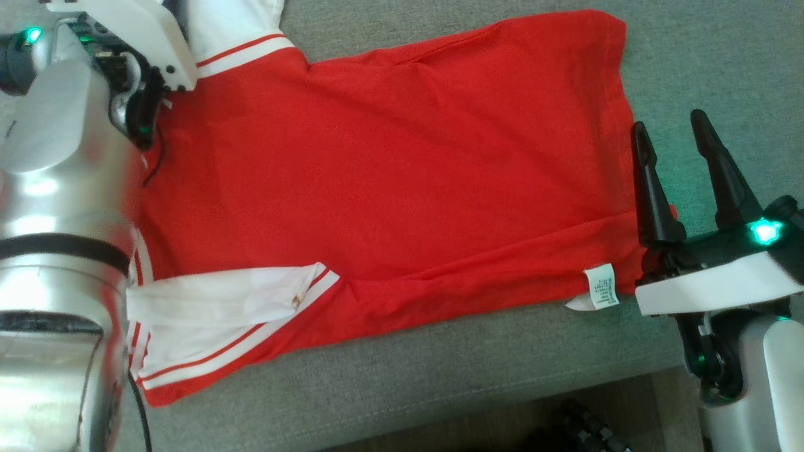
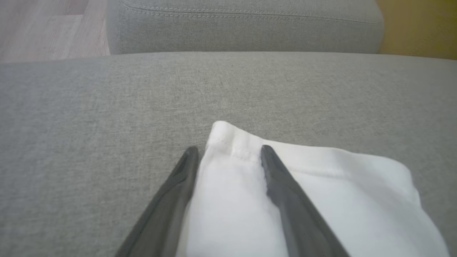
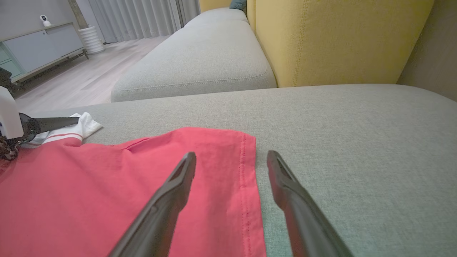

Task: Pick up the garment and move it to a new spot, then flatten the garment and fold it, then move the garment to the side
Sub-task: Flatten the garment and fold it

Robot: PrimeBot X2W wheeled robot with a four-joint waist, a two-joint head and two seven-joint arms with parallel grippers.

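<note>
While the garment [image 1: 377, 188] lies spread across the grey sofa seat [image 1: 440, 383], the head view records a red shirt, nearly flat with shallow diagonal creases, shoulders at frame left, bottom edge at frame right. One white sleeve [image 1: 213, 301] is doubled over at the lower left; a care label [image 1: 602, 285] is turned out at the lower right. At the right of frame stands the right gripper [image 1: 669, 120], fingers spread wide, empty, just beside the shirt's bottom edge. At the left, the left arm [image 1: 56, 188] covers the shoulder end. Left wrist view: left gripper [image 2: 229, 148], fingers spread wide, empty, low over the cuff corner of the second sleeve [image 2: 339, 185]; one finger above bare seat, the other above cloth; contact cannot be told. Right wrist view: own fingers straddle the stitched hem [image 3: 246, 171], one above red cloth, one above bare seat; yellow backrest [image 3: 339, 39] at top. Step judged: flattening ahead of the fold. Handling advice: lower each pair so one finger slides beneath the edge, pinch both layers, draw the ends apart evenly to clear the creases, and lay out the doubled sleeve before folding.
</note>
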